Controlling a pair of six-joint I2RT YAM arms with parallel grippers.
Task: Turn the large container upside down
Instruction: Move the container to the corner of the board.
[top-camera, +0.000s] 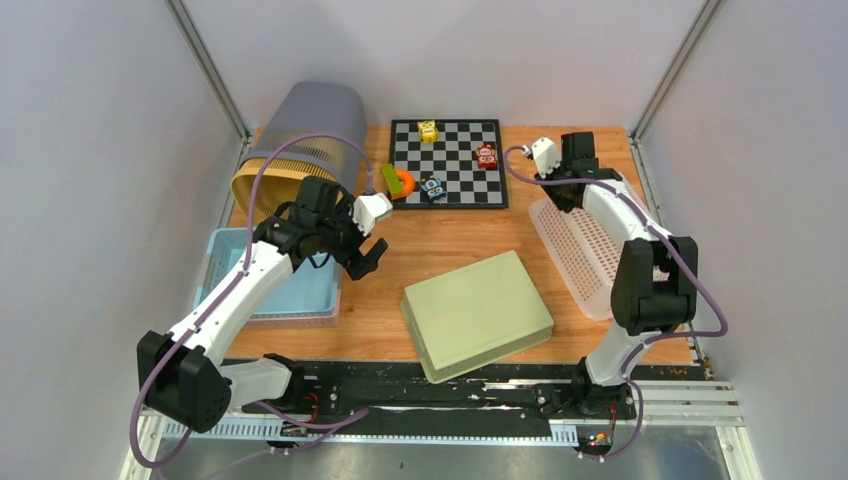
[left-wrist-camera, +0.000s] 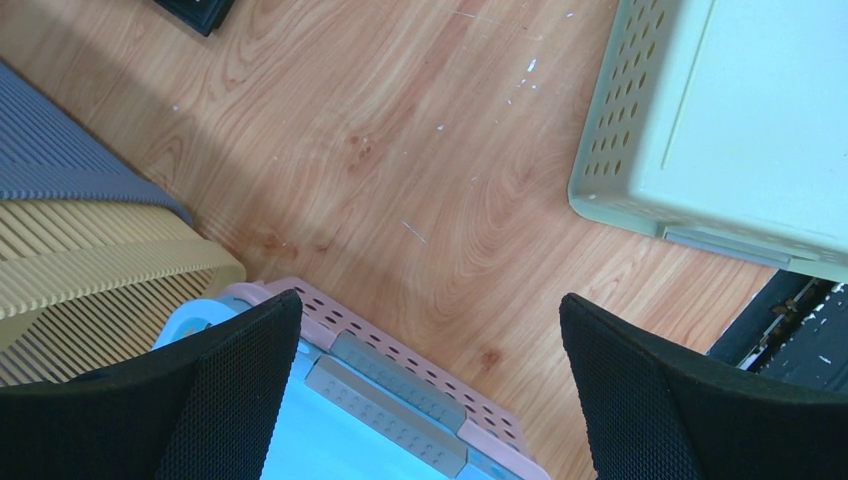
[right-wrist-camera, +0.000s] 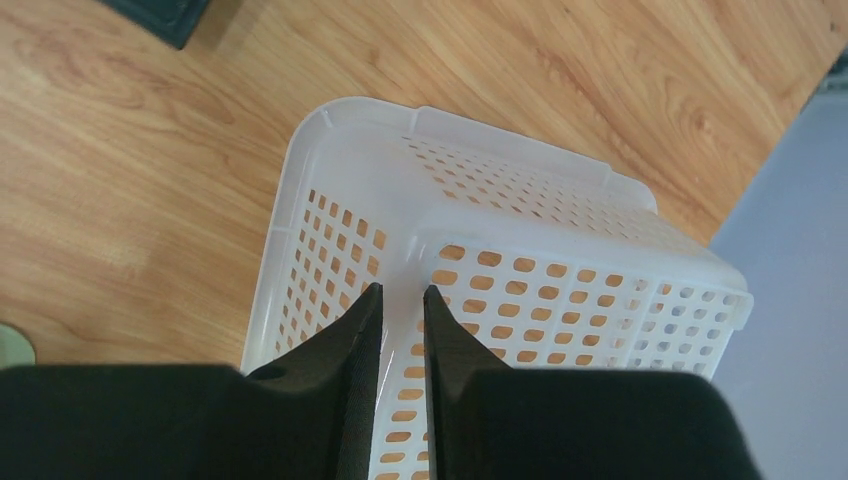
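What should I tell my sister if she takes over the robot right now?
Left gripper: wide open, holding nothing, above the table between the blue basket and the green box.
Right gripper: almost shut, holding the rim of the white basket.
Green box: middle of the table, flat bottom facing up, nothing touching it.
Done: if the green box is the large container, it is already upside down.
Left: probably only letting go of the white basket and pulling both arms back. A grey bin lies on its side at the far left; check it is not the one meant.
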